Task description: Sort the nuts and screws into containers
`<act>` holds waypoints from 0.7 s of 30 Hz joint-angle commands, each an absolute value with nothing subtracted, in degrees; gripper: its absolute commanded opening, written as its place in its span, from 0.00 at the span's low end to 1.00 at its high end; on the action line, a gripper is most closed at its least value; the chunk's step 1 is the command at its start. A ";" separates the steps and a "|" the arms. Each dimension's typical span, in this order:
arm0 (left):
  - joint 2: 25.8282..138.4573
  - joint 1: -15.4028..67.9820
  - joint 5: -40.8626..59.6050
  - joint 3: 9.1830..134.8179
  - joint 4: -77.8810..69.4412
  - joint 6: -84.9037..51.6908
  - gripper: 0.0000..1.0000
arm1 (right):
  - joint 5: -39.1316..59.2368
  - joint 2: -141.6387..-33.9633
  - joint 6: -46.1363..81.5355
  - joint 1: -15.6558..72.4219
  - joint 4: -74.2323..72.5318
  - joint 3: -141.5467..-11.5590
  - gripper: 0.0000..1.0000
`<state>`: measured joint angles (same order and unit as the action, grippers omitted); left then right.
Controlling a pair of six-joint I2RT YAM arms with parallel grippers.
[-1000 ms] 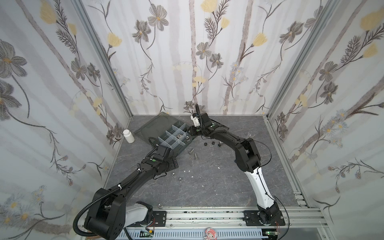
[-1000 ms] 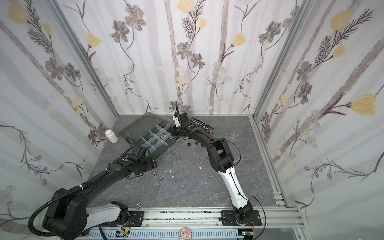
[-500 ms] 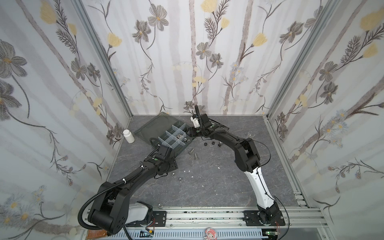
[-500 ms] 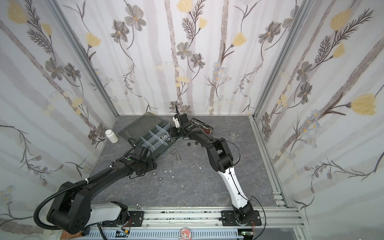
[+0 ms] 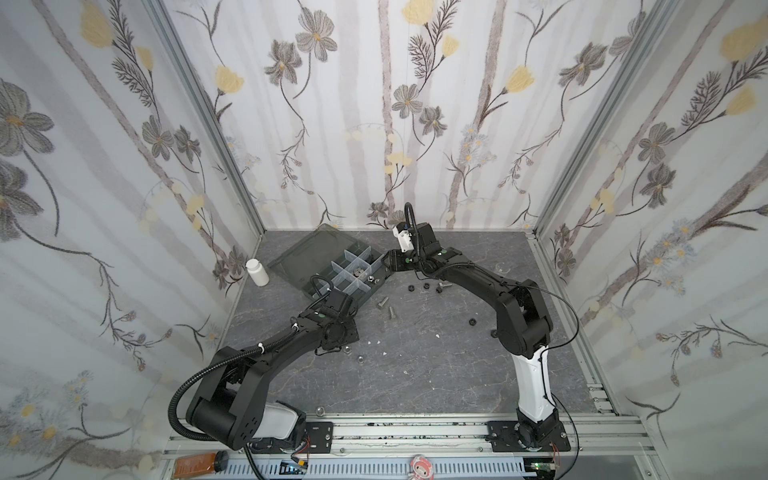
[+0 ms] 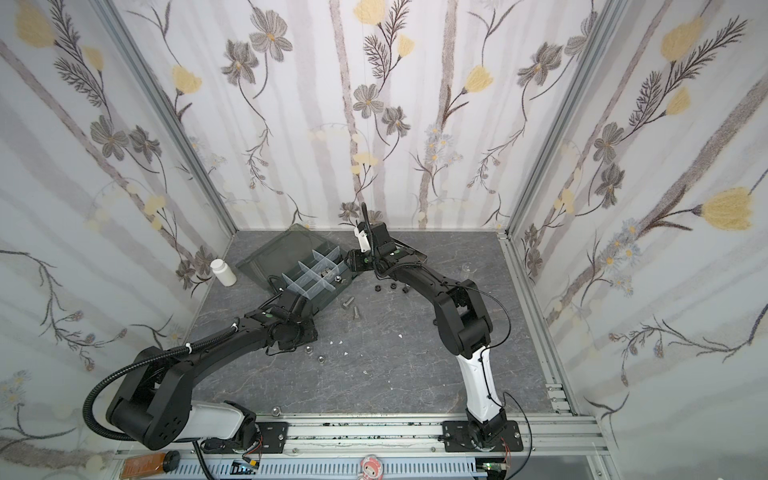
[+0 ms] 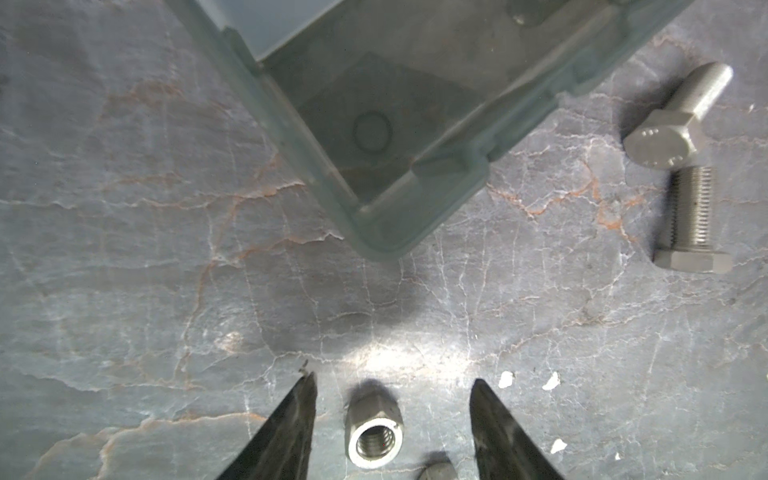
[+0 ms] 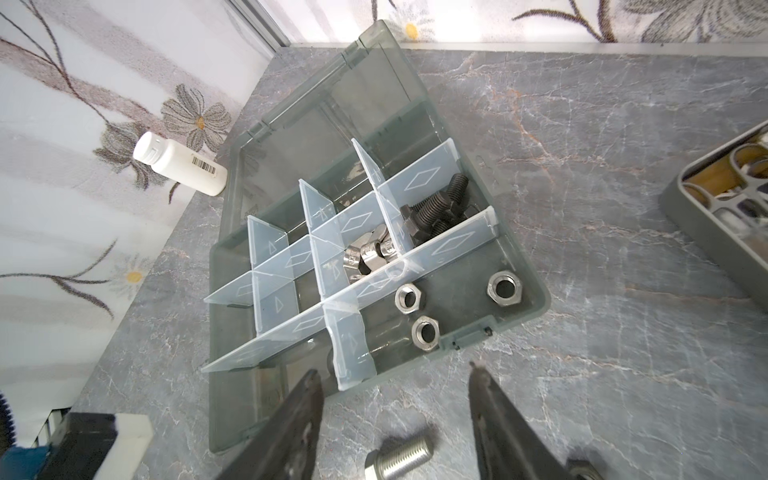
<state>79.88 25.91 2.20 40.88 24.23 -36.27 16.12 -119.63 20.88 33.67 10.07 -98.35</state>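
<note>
An aluminium rail [image 5: 415,432] fronts the grey, marble-veined counter [image 5: 415,374]. The left end effector [image 7: 391,377] is spread astride 1 silver nut [image 7: 375,432], with 2 silver screws [image 7: 692,208] near it. The right end effector [image 8: 394,369] gapes, gripping nothing, beside the containers [image 8: 525,270], where 3 nuts [image 8: 409,297] share 1 compartment. Beyond, a white bottle [image 8: 183,166] shows a barcode, digits unreadable, against floral-papered walls [image 5: 374,104].

Both top views are looking steeply down from high at the front, sharing the whole table [image 5: 415,374]; wrist cameras are sitting close, facing the box [image 8: 469,338].
</note>
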 commanded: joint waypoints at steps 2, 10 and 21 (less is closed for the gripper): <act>79.89 26.50 0.60 40.28 24.96 -37.62 0.56 | 15.91 -115.87 20.52 33.75 5.12 -94.83 0.58; 81.15 27.79 0.00 39.69 25.05 -38.47 0.51 | 15.69 -110.33 20.49 33.49 2.30 -87.69 0.58; 83.10 29.44 -0.79 39.05 25.22 -39.64 0.49 | 16.36 -106.23 20.57 32.05 -0.22 -81.83 0.58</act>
